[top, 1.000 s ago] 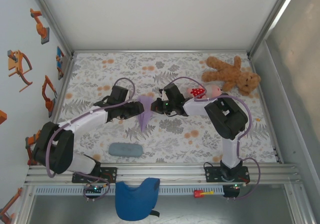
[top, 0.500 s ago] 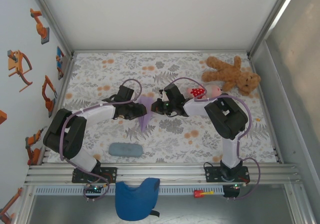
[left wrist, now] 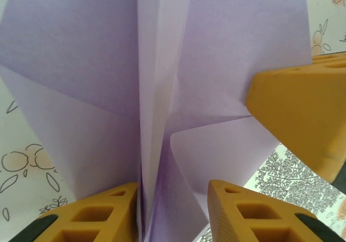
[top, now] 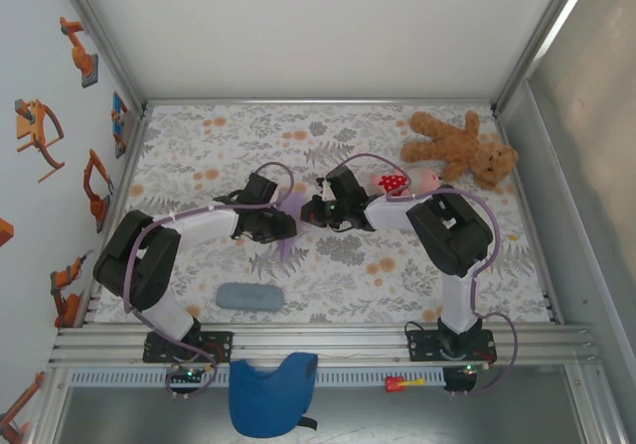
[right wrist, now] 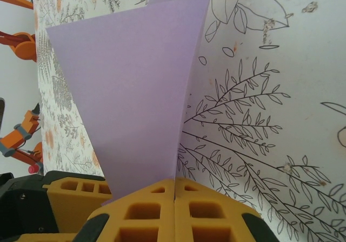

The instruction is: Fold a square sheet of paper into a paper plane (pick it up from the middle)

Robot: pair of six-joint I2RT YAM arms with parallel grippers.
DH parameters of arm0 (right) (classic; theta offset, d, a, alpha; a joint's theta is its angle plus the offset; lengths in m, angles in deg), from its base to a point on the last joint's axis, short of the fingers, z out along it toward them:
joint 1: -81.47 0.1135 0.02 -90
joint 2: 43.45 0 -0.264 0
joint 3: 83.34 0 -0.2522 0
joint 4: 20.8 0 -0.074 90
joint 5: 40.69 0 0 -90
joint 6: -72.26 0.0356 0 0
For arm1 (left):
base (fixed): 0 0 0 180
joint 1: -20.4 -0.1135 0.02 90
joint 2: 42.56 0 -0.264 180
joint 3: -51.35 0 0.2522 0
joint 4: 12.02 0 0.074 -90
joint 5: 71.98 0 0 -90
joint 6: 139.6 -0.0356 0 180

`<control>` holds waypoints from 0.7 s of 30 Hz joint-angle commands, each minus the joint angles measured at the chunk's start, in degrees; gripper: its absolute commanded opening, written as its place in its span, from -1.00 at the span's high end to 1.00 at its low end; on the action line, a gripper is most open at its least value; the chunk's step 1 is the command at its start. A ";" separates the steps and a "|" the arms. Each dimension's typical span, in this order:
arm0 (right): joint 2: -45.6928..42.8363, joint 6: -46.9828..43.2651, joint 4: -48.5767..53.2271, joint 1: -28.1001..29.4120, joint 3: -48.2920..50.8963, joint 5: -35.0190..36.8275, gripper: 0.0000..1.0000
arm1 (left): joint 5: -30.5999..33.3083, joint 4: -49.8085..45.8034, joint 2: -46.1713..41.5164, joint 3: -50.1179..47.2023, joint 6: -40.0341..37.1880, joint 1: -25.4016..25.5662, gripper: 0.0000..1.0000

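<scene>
Top external view: the paper plane [top: 287,245] lay on the flowery table [top: 397,265], to the left of the teddy bear [top: 459,146] and closer to the arms than the bear was.
Paper plane's look: it was pale purple and folded, and its pointy tip was the part farthest from the teddy bear.
Left gripper [top: 283,223]: it was at the side of the plane that faced away from the teddy bear.
Left gripper's fingers [left wrist: 89,217]: in the left wrist view the orange fingers stood a little apart. The plane's middle fold stood up between them. One finger touched the fold. I could not tell if they squeezed it.
Right gripper [top: 306,211]: it was at the side of the plane nearer the teddy bear.
Right gripper's fingers [right wrist: 146,212]: in the right wrist view they were pressed tight together, pinching the edge of the plane. A purple flap stood up from them.
Pink toy [top: 402,181]: it had a red spotty bit and lay just left of the teddy bear.
Grey-blue pad [top: 249,296]: it lay far left of the teddy bear, close to the arm bases.
Blue cloth [top: 270,392]: it sat past the table's near edge, farthest from the teddy bear.
</scene>
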 commanded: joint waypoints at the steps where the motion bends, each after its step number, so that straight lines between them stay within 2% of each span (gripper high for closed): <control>1: 0.62 0.21 -0.73 -0.35 -0.03 -0.67 1.00 | 2.75 -3.68 1.38 2.79 -2.23 0.94 0.28; 14: -0.69 0.24 -0.25 -0.33 0.29 -0.36 1.00 | 8.05 -6.82 4.45 5.97 -1.88 2.21 0.62; 17: -2.94 -0.75 1.96 -0.67 0.53 1.48 0.83 | 8.75 -7.10 4.35 6.32 -1.96 2.30 0.76; 21: -8.62 -3.42 6.74 -1.17 2.05 6.98 0.50 | 9.83 -7.42 3.64 7.18 -2.79 2.30 0.87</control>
